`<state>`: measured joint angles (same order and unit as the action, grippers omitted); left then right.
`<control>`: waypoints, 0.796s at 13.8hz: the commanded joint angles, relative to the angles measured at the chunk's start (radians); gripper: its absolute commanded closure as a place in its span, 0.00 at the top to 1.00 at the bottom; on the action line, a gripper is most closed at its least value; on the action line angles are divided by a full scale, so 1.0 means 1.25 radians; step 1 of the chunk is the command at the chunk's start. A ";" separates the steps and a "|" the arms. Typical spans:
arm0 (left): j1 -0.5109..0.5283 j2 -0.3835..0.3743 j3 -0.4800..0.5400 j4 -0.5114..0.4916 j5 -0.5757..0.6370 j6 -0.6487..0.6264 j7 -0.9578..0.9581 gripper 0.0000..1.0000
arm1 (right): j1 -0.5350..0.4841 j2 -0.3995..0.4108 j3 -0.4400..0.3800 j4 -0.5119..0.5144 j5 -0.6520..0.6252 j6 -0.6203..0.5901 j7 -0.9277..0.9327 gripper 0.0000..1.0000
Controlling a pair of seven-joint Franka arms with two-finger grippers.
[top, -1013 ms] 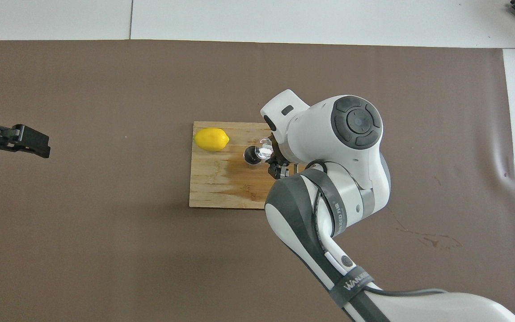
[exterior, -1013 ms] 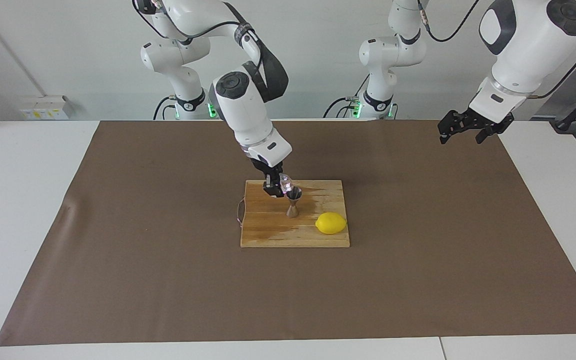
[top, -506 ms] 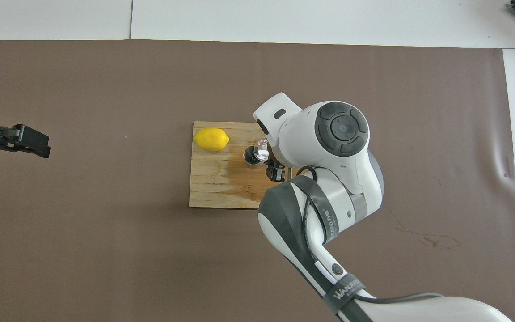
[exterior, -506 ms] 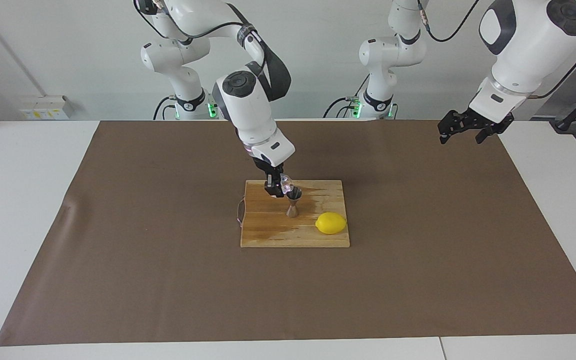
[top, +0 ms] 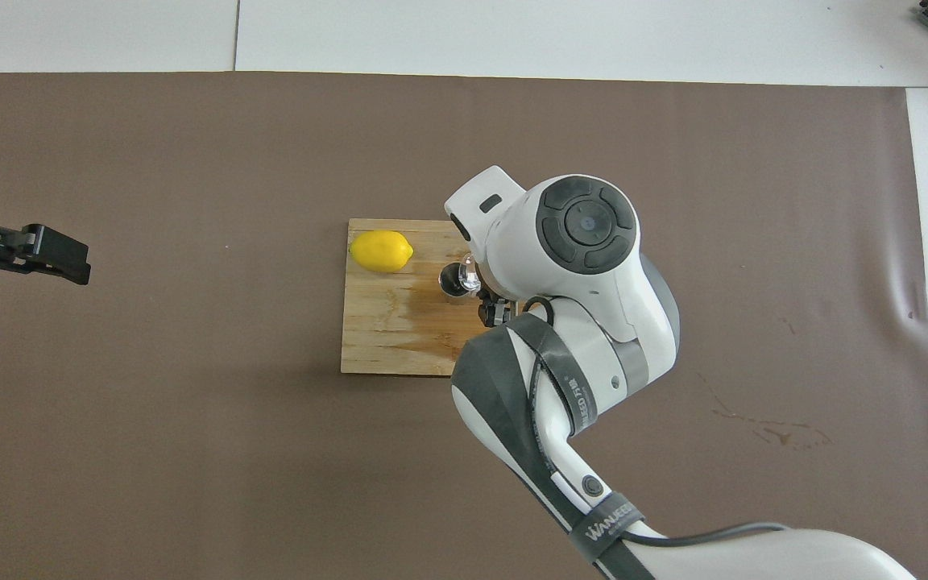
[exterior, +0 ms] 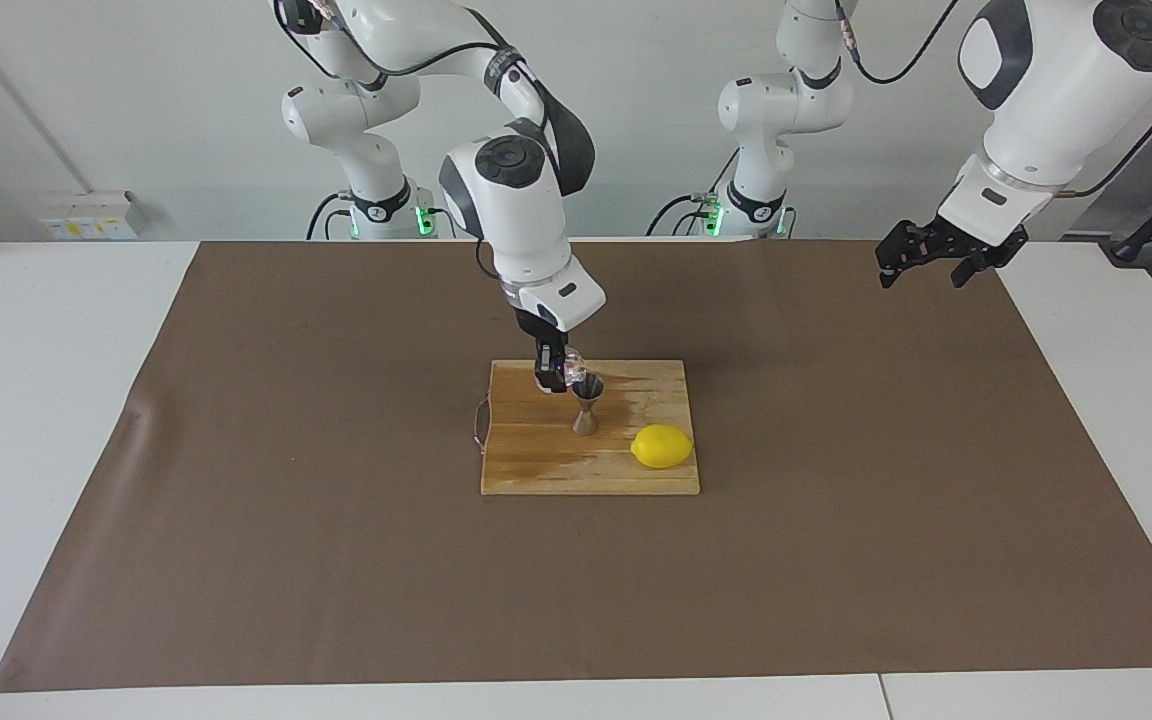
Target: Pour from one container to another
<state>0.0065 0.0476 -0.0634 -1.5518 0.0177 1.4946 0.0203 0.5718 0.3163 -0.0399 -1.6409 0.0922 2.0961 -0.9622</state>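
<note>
A robotics lab: two white robot arms (exterior: 526, 210) are mounted at the edge of a white tabletop (exterior: 56, 400) covered by a brown mat (exterior: 836, 500), against a bare pale wall (exterior: 636, 100), with cables trailing beside the arms' bases.

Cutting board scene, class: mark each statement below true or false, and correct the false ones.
1. The right pincer holds the glass cup tipped over the jigger. True.
2. The lemon lies on the brown mat. False: it lies on the cutting board.
3. The jigger lies on its side. False: it stands upright.
4. The left pincer waits open over the brown mat, holding nothing. True.
</note>
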 commanded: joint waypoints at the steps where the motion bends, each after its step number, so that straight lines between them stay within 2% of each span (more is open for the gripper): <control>1: 0.000 -0.026 0.003 -0.031 0.005 0.011 0.003 1.00 | 0.004 0.030 -0.005 0.051 -0.022 -0.026 0.033 0.00; 5: 0.000 -0.027 0.003 -0.031 0.005 0.009 0.003 1.00 | 0.005 0.050 -0.005 0.081 -0.038 -0.029 0.062 0.00; 11: 0.000 -0.027 0.003 -0.031 0.005 0.011 0.003 1.00 | 0.016 0.050 -0.005 0.083 -0.077 -0.065 0.089 0.00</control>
<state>0.0065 0.0476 -0.0634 -1.5518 0.0177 1.4946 0.0203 0.5785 0.3651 -0.0402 -1.5700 0.0300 2.0553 -0.8838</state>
